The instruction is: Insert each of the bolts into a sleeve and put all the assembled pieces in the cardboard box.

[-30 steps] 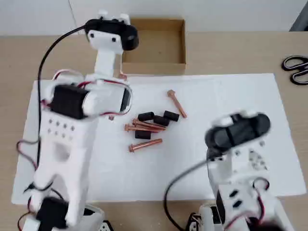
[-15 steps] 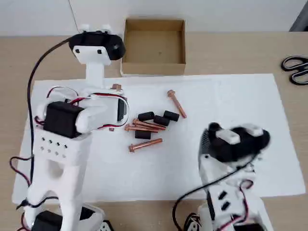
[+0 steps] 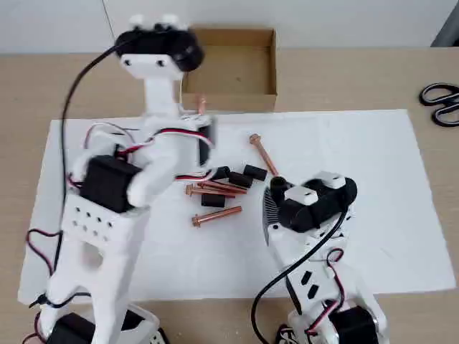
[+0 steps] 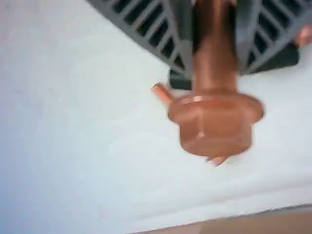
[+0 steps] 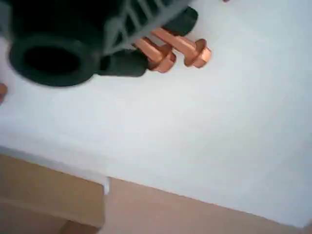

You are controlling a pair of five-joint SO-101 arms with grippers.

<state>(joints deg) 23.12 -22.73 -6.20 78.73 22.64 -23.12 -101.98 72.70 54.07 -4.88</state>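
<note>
My left pincer [image 4: 214,39] is pressed together on a copper bolt [image 4: 214,122]. The grey ribbed fingers [image 4: 146,19] hold its shank from both sides. The six-sided head with its flange sticks out free, toward my wrist camera. In the high view this bolt [image 3: 201,105] is lifted over the far edge of the white sheet [image 3: 358,179], just in front of the front wall of the cardboard box [image 3: 275,64]. It is outside the box.

My right pincer [image 3: 275,197] is pinching a black sleeve [image 5: 51,58]. The open end of the sleeve faces my right wrist camera, so I see the dark hole in it. In the high view this sleeve [image 3: 278,185] is over the middle of the sheet, just beside the loose parts and well apart from the bolt in my left pincer.

The loose bolts [image 3: 215,188] lie on the sheet between my two arms. A few are together side by side, one [image 3: 216,215] lies alone on the side nearer to my bases, and one [image 3: 263,154] lies slanted on the far side. The loose sleeves [image 3: 240,179] are in a small group that touches the bolts lying together, and one more [image 3: 213,201] lies between those bolts and the nearer single bolt.

The scissors [image 3: 441,100] lie on the bare wooden table [image 3: 344,79], beyond the far right corner of the sheet.
</note>
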